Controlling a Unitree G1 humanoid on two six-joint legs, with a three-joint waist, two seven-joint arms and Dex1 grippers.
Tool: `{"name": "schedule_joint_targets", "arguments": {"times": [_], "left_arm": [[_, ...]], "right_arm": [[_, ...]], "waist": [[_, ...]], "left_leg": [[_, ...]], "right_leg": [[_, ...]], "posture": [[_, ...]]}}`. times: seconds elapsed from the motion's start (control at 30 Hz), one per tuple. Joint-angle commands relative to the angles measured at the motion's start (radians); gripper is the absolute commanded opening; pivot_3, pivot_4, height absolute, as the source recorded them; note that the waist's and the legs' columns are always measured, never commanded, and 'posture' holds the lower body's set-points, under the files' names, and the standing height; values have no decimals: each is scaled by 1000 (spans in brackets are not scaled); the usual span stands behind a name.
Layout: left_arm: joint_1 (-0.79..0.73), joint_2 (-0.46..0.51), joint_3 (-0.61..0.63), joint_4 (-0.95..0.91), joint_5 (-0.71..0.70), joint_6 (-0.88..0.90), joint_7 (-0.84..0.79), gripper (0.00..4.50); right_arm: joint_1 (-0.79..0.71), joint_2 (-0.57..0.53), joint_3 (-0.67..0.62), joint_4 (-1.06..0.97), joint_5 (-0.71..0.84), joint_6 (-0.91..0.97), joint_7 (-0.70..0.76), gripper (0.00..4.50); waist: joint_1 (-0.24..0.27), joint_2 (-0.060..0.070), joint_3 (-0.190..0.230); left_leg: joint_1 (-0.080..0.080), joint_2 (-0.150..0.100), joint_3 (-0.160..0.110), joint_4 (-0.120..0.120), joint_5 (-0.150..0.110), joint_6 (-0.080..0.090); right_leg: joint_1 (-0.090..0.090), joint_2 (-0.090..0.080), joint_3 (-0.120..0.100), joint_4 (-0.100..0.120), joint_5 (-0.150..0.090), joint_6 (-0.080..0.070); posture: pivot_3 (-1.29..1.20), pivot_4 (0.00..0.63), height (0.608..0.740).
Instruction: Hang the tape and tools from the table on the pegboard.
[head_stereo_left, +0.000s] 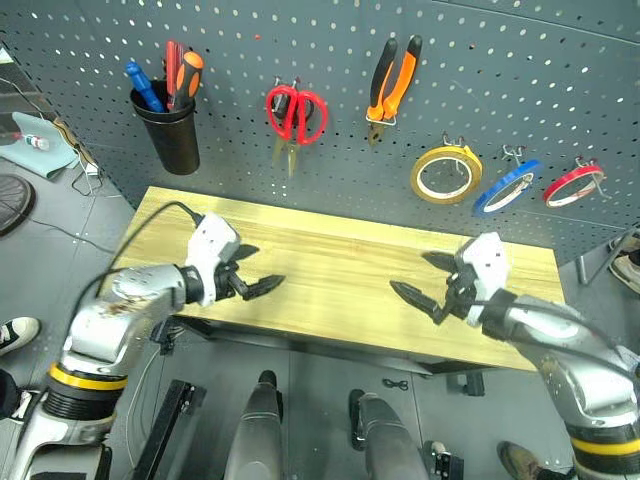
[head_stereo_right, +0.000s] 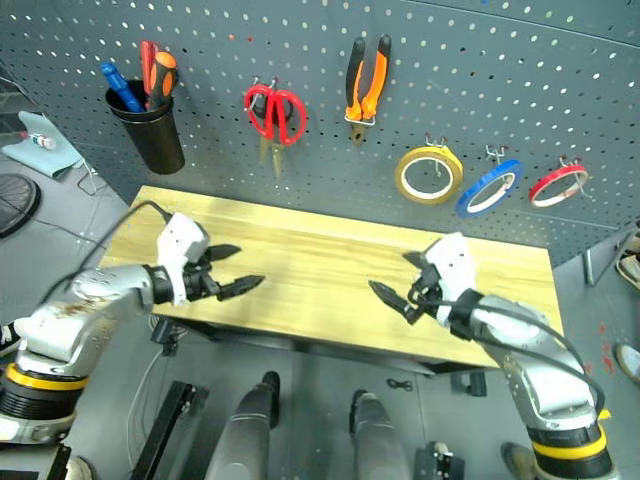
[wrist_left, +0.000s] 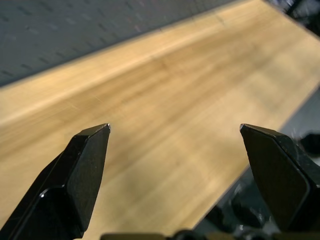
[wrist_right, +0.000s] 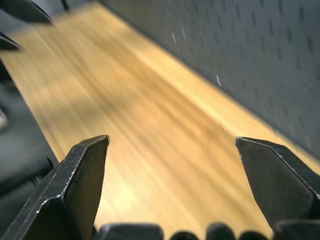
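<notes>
Left eye view shows tape (head_stereo_left: 445, 174), scissors (head_stereo_left: 295, 113) and pliers (head_stereo_left: 392, 87) hung on pegboard (head_stereo_left: 520, 80); left gripper (head_stereo_left: 256, 271) and right gripper (head_stereo_left: 423, 282), both wide and empty, risk striking table (head_stereo_left: 340, 275) if lowered further.

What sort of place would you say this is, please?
Most likely a workshop or tool bench: a dark grey perforated metal pegboard carries red-handled scissors, orange-and-black-handled pliers and a tan-yellow tape ring, above a light wooden tabletop.

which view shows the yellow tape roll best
The left eye view: the tape hangs whole on its pegboard hook. The right eye view shows it equally whole; the wrist views face the table.
</notes>
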Motion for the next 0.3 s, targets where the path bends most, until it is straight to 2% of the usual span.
{"name": "schedule_joint_targets", "arguments": {"times": [0.03, 0.3], "left_arm": [[-15, -37, -54, 89, 81, -130, -53, 4431], [-67, -81, -67, 190, 124, -198, -133, 4431]], "right_arm": [[41, 8, -28, -7, -47, -66, -18, 4500], [96, 26, -58, -23, -71, -83, -47, 4500]], "waist": [[-4, 2, -3], [-17, 4, -18]], "left_leg": [[0, 0, 0, 0, 0, 0], [2, 0, 0, 0, 0, 1]], "right_leg": [[0, 0, 0, 0, 0, 0], [1, 0, 1, 0, 0, 0]], "posture": [[78, 256, 740], [61, 241, 740]]}}
